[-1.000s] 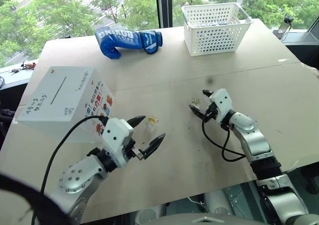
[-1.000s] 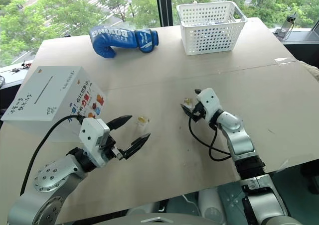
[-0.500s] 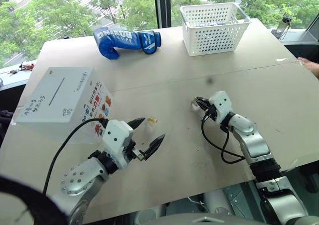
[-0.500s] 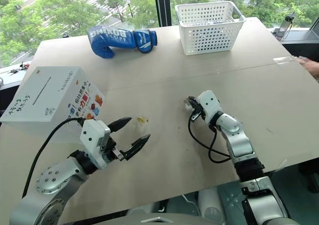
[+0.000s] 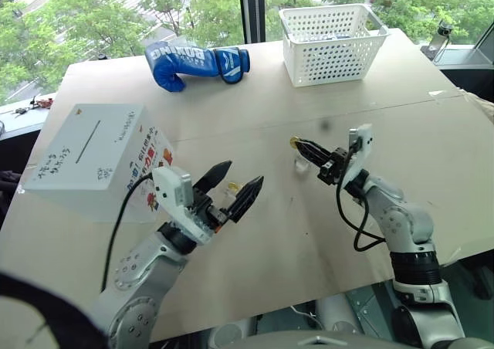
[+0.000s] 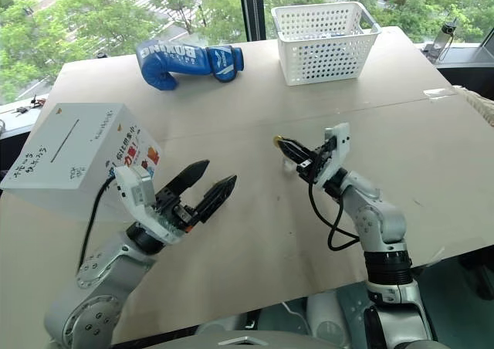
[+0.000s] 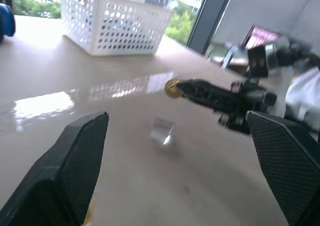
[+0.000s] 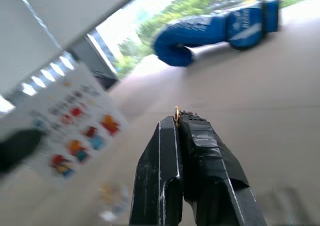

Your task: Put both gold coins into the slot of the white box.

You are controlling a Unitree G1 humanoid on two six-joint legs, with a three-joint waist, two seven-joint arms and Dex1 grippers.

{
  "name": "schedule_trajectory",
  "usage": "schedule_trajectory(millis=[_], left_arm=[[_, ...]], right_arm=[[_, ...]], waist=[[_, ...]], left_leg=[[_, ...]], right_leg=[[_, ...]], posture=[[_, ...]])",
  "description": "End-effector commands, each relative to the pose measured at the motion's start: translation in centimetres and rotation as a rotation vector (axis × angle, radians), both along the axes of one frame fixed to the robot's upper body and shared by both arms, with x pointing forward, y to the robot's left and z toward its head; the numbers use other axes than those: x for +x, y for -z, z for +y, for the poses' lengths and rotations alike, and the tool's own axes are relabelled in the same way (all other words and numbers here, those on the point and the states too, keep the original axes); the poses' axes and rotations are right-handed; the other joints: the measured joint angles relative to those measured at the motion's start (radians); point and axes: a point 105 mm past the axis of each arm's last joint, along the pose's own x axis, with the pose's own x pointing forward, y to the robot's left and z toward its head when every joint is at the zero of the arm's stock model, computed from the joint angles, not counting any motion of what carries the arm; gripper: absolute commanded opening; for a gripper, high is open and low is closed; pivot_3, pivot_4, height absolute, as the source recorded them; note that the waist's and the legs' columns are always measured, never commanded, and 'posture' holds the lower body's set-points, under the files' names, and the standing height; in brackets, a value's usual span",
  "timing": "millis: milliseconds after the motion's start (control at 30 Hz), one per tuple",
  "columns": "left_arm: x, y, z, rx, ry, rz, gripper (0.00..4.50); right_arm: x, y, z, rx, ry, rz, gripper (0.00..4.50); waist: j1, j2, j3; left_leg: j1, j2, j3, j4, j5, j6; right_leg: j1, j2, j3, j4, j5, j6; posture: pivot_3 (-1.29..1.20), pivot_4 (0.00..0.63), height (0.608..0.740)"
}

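Left wrist view gives you the clearest look at one of the gold coins point(image 7: 173, 87): it sits pinched at the very tips of your right gripper point(image 5: 299, 144), whose fingers are clamped together on it, lifted clear of the bench point(image 5: 255, 110). Your right wrist view shows the same coin edge-on, a thin gold sliver poking up between the two closed black fingers point(image 8: 167, 151). A small clear plastic block point(image 7: 162, 132) lies on the bench just below and beside that raised coin. A second yellow-gold glint point(image 5: 233, 187) shows on the bench between the spread fingers of your left gripper point(image 5: 235, 185), though you cannot tell from the head views whether it is the other coin. Your left gripper hangs above the bench with its fingers wide apart and nothing in them. The white box point(image 5: 96, 156) stands at your left, near the left gripper and well apart from the held coin; its slot point(image 5: 89, 140) is a thin dark line in the handwritten-on top face, and cartoon figures cover the side facing the grippers. Farther back on the bench you have a blue boxing glove point(image 5: 197, 63) lying on its side and, off to the right, a white perforated basket point(image 5: 333, 43).
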Motion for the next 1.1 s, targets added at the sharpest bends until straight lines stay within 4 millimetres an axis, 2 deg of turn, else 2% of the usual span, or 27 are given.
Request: schedule_trajectory(millis=[33,200,367,467,533,567,600,1100], left_arm=[[0.0,-1.1,-0.8,-0.173,0.055,0.023,4.50],[2.1,-2.0,-0.5,-0.327,-0.034,0.042,4.50],[1.6,-3.4,-1.9,-0.411,0.068,0.018,4.50],[1.2,-3.6,-2.3,-0.408,0.109,0.011,3.62],[0.9,-3.7,-2.6,-0.401,0.144,0.010,2.81],[0.8,-3.8,-2.7,-0.400,0.154,0.011,2.08],[0.8,-3.8,-2.8,-0.401,0.161,0.013,1.88],[0.2,-3.8,-3.9,-0.390,0.220,0.034,1.88]], right_arm=[[-2.2,-3.2,0.8,0.129,-0.152,-0.009,0.10],[-3.6,-4.6,1.2,0.185,-0.249,0.008,0.10],[-4.2,-5.1,1.5,0.196,-0.272,0.006,0.10],[-4.4,-5.1,1.6,0.197,-0.276,0.008,0.00],[-4.5,-5.1,1.7,0.197,-0.281,0.007,0.00],[-4.5,-5.1,1.7,0.197,-0.282,0.007,0.00],[-4.5,-5.1,1.7,0.197,-0.284,0.007,0.00],[-5.8,-5.1,1.8,0.208,-0.364,0.041,0.00]], waist=[[0.000,0.000,0.000],[0.002,0.000,0.000],[0.000,0.000,0.000],[0.000,0.000,0.000],[0.000,0.000,0.000],[0.000,0.000,0.000],[0.000,0.000,0.000],[0.000,0.000,0.000]], left_leg=[[0.000,0.000,0.000,0.000,0.000,0.000],[0.000,-0.001,0.000,0.001,0.000,0.000],[0.000,-0.001,0.000,0.000,0.000,0.000],[0.000,-0.002,0.000,0.000,0.000,0.000],[0.000,-0.002,0.000,0.000,0.000,0.000],[0.000,-0.002,0.000,0.000,0.000,0.000],[0.000,-0.002,0.000,0.000,0.000,0.000],[0.000,-0.002,0.000,0.000,0.000,0.000]], right_leg=[[0.000,0.000,0.000,0.000,0.000,0.000],[0.000,0.000,0.000,0.000,0.000,0.000],[0.000,0.000,0.000,0.000,0.000,0.000],[0.000,0.000,0.000,0.000,0.000,0.000],[0.000,0.000,0.000,0.000,0.000,0.000],[0.000,0.000,0.000,0.000,0.000,0.000],[0.000,0.000,0.000,0.000,0.000,0.000],[0.000,0.000,0.000,0.000,0.000,0.000]], posture=[[0.00,0.150,0.721],[0.00,0.150,0.721],[0.00,0.150,0.721],[0.00,0.150,0.721],[0.00,0.150,0.721],[0.00,0.150,0.721],[0.00,0.150,0.721],[0.00,0.150,0.721]])
